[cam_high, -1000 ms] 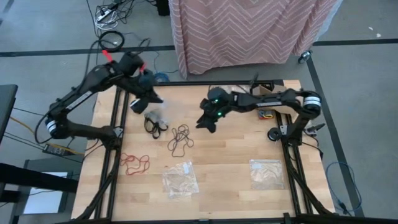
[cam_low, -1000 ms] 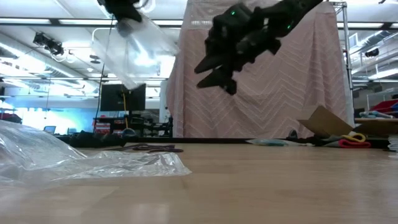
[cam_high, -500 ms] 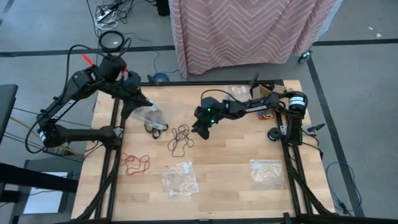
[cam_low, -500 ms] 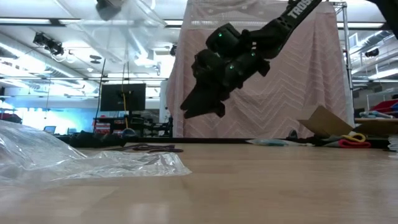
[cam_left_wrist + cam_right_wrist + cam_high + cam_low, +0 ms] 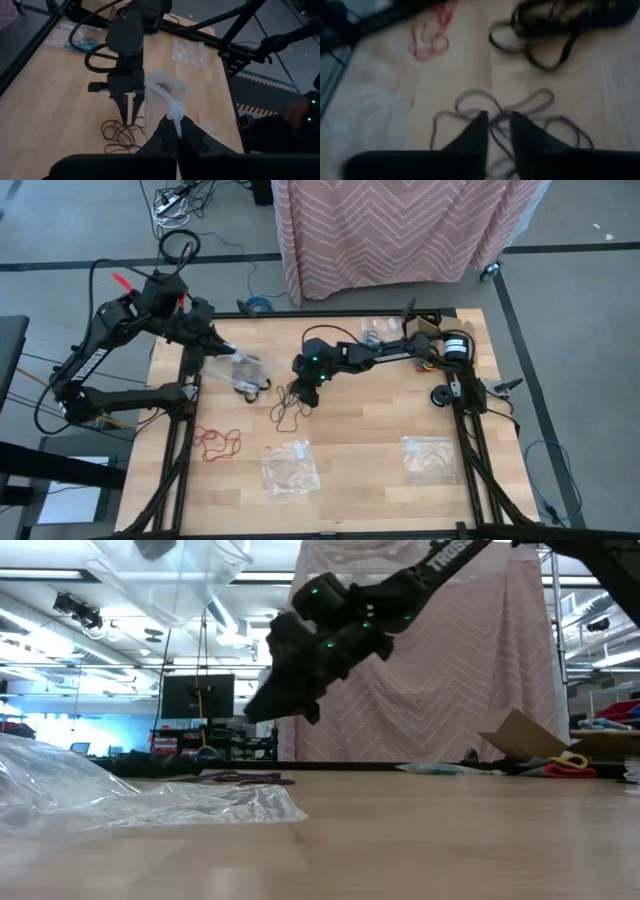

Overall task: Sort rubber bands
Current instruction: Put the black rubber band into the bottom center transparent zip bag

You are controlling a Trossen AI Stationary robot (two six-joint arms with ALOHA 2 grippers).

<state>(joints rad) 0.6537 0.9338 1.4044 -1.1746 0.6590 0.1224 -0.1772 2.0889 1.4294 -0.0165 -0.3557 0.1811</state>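
Here the right pincer [image 5: 303,395] reaches down over the dark brown rubber bands [image 5: 290,406], which lie on the table [image 5: 380,440] near its middle. In the right wrist view its two fingertips [image 5: 479,125] stand a narrow gap apart, straddling strands of that cluster [image 5: 520,117]; whether they grip any strand cannot be told. Beyond the brown cluster lie the black rubber bands [image 5: 555,30] and the red rubber bands [image 5: 427,35]. The left pincer [image 5: 176,131] is closed on a clear plastic bag [image 5: 162,92], held in the air just beside the brown cluster.
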